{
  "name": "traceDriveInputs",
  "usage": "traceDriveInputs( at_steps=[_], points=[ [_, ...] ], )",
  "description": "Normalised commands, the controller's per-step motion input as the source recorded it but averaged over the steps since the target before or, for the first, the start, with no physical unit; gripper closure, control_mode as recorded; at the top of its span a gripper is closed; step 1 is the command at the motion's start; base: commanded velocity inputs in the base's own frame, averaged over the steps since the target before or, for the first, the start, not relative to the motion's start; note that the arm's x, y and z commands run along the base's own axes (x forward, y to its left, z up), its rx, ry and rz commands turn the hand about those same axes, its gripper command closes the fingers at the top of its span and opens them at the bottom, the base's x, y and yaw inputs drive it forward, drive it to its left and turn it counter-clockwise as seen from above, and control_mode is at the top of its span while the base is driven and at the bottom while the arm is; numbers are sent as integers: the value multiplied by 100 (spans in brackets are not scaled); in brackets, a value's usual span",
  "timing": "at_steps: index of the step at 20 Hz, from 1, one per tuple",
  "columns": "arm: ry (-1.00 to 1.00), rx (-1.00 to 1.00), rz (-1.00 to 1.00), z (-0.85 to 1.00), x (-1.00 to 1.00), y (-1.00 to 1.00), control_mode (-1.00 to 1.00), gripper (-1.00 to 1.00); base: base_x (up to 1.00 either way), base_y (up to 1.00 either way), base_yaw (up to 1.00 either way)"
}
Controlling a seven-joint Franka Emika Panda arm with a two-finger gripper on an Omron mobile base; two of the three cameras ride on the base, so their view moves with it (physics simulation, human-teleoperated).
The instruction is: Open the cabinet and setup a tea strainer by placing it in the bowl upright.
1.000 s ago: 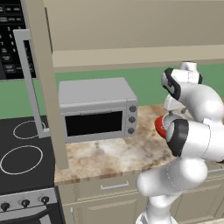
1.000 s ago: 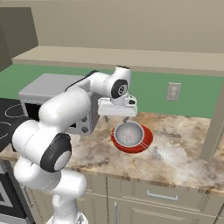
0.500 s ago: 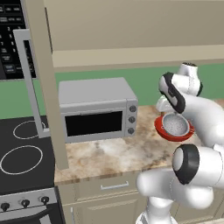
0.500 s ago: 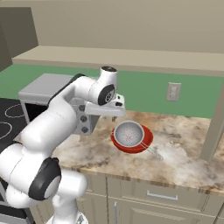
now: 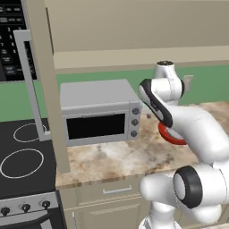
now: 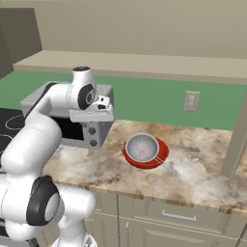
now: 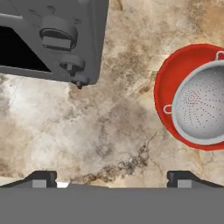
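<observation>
place: I see a kitchen
far left: a black stove top (image 5: pixel 22 152)
on the counter (image 6: pixel 202 169): a grey toaster oven
near: beige drawers (image 6: pixel 178 217)
far wall: green

Pincer (image 7: pixel 109 177) wide apart, pointing down, empty.

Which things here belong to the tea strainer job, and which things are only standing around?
Belong to the job:
- tea strainer, sitting upright in the bowl
- red bowl on the counter
- cabinet door, swung open
- gripper, open and empty, beside the bowl

Only standing around:
- toaster oven
- stove
- wall outlet
- counter drawers
</observation>
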Motion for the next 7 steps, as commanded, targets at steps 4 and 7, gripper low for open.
traceDriveInputs(
  at_steps=[4, 7],
  points=[
    [0, -7, -12, 28, -17, 21, -100, -100, 0, 0, 0],
    [0, 0, -14, 27, -66, 0, -100, -100, 0, 0, 0]
  ],
)
